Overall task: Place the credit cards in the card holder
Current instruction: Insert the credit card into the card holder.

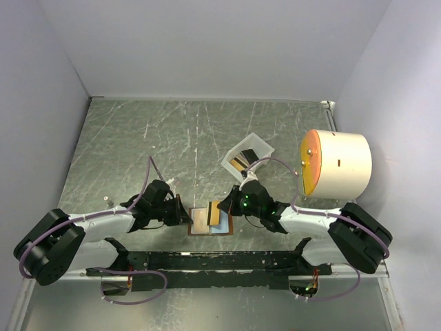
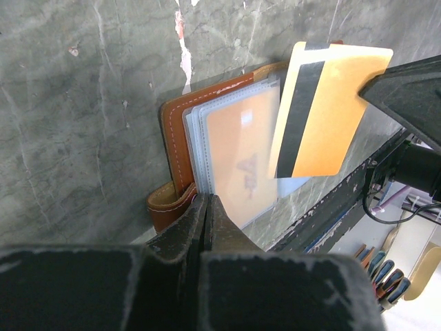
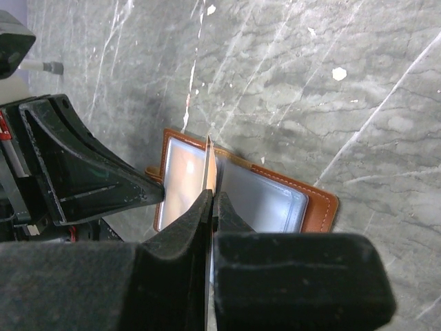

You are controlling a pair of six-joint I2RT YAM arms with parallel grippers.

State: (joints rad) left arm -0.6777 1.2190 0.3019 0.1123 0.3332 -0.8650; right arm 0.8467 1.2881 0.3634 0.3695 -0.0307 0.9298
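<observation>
Two pincers are closed. The right pincer [image 3: 210, 201] grips one yellow credit card [image 2: 324, 110] by its edge. It holds the card tilted above the card holder [image 2: 172, 138], long axis running parallel to the holder's fold. The left pincer [image 2: 207, 210] is shut, tips at the tab-side edge of the card holder; whether it pinches a sleeve cannot be told. The card holder lies open on the desk [image 1: 138, 138] between both arms. One orange card [image 2: 241, 158] shows inside a pocket.

Judgement: the right arm is nearer, and the coming move depends on aligning the card's lower long edge with a pocket mouth.

Beyond the card holder, a white tray [image 1: 264, 145] carries more credit cards [image 1: 241, 163].
</observation>
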